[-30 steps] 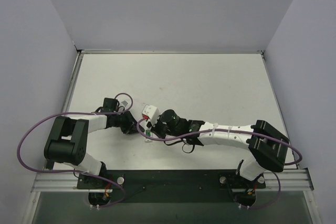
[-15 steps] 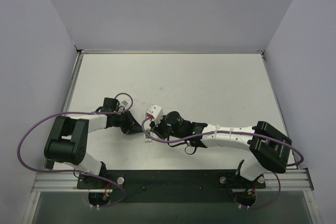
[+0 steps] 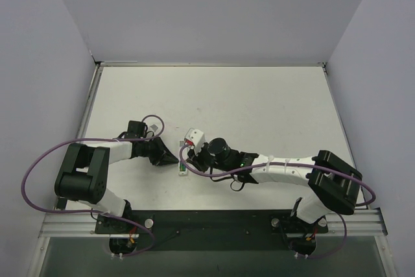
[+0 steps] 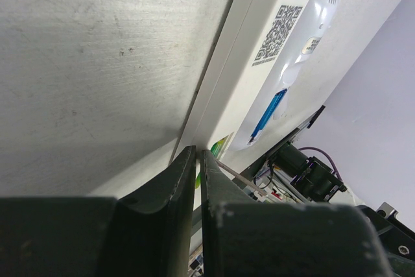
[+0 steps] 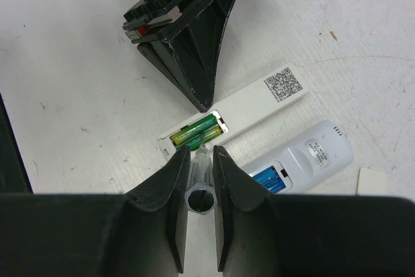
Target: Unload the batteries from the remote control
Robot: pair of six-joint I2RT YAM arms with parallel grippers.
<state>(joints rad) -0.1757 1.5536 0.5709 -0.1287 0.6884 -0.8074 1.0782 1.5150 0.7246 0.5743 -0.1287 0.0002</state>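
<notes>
The right gripper (image 5: 200,152) has its jaws narrowed hard on a thin grey stick (image 5: 201,174). The stick's tip lies on the 2 green batteries (image 5: 194,132), which sit in the open bay at the end of the flat remote (image 5: 259,104). The left gripper (image 5: 202,98), jaws drawn to a slit and carrying nothing, sets its tips at the remote's far long edge, just beside that bay, as a brace. To do this prying step well, I judge the tip should catch under 1 cell's end and lever up gently, with the brace kept firm so the remote neither skids nor flips. Just beside it, on the near side, lies a rounded remote (image 5: 312,154) with blue batteries (image 5: 267,180) in its bay, so a freed cell could roll against it. A pale flat piece (image 5: 375,181) sits at the right. The 2 wrists crowd each other near the front of the table (image 3: 259,95); bare surface lies beyond, toward the back wall.
</notes>
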